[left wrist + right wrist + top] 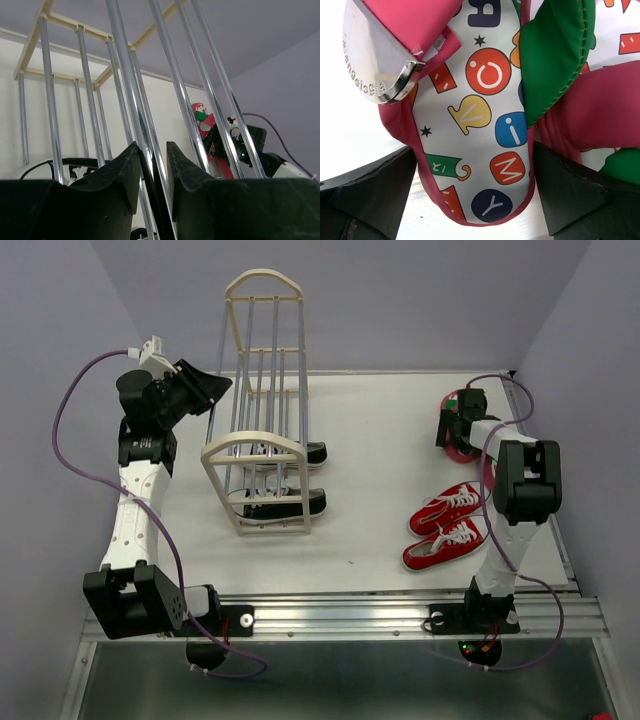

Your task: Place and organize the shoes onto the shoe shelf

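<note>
The cream shoe shelf point(262, 400) stands left of centre. Two black sneakers point(300, 454) point(290, 506) lie on its bottom tier. Two red sneakers point(447, 507) point(444, 545) lie side by side on the table at the right. My left gripper point(218, 388) is raised at the shelf's left side. In the left wrist view its jaws point(151, 146) are closed around a chrome shelf rod point(126, 75). My right gripper point(455, 435) is low at the far right. It is open point(474, 150) and straddles the heel of a pink patterned flip-flop point(485, 100). The second flip-flop point(615, 100) lies beside it.
Purple walls close the table in at the back and sides. A metal rail point(400, 612) runs along the near edge. The right arm point(520, 490) stands beside the red sneakers. The right gripper and a flip-flop point(202, 117) show through the shelf rods in the left wrist view.
</note>
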You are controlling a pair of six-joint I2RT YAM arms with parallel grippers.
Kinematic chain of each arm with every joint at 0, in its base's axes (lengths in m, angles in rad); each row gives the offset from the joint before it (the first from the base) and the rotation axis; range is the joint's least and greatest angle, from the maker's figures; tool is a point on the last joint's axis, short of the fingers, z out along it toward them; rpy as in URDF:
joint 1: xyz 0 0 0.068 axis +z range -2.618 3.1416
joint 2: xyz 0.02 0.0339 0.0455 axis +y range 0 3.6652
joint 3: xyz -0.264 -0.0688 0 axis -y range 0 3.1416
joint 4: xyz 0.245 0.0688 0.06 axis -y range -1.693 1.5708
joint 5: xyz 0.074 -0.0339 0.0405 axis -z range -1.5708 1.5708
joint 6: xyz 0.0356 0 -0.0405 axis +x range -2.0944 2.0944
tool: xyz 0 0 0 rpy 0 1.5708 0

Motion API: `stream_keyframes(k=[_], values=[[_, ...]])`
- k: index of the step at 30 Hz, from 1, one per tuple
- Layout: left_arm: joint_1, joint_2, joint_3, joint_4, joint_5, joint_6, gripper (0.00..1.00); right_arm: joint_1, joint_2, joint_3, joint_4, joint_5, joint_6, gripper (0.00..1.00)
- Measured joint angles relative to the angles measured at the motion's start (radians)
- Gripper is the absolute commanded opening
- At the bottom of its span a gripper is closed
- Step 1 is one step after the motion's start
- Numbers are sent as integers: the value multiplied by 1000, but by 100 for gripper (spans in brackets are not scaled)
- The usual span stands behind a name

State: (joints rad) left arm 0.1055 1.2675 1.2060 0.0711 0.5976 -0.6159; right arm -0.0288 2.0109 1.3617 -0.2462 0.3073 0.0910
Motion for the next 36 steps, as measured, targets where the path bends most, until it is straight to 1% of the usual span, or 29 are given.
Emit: stream_keyframes(k=[2,3,4,6,7,9,15,20,26,28,29,33,35,36], values=[[-1,-1,0,-1,-3,-2,23,-8,0,0,1,-22,-6,64],[-1,-2,0,-1,-4,-3,23,-16,0,-1,6,-37,-10,47],[-1,-2,0,-2,-5,-3,23,-24,-1,-3,12,-55,-10,43],[-2,-2,0,-2,-5,-3,23,-39,-9,-17,34,-90,-21,29],[-2,-2,0,-2,-6,-3,23,-46,-18,-32,50,-114,-28,16],[-2,-3,0,-3,-8,-4,23,-57,-35,-61,80,-150,-51,1],[-2,-3,0,-5,-11,-6,23,-76,-123,-200,192,-339,-180,1],[-2,-5,0,-8,-15,-8,23,-76,-272,-346,262,-481,-266,1],[-3,-5,0,-8,-16,-10,22,-75,-415,-405,347,-645,-314,1],[-4,-5,0,-8,-17,-11,22,-66,-482,-426,369,-732,-353,1],[-4,-5,0,-8,-18,-12,22,-61,-496,-428,369,-751,-367,1],[-4,-5,0,-8,-19,-14,22,13,-576,-426,340,-907,-486,1],[-4,-5,0,-8,-19,-14,23,64,-588,-403,282,-973,-545,1],[-4,-5,0,-8,-20,-14,23,101,-584,-370,221,-1001,-585,1]])
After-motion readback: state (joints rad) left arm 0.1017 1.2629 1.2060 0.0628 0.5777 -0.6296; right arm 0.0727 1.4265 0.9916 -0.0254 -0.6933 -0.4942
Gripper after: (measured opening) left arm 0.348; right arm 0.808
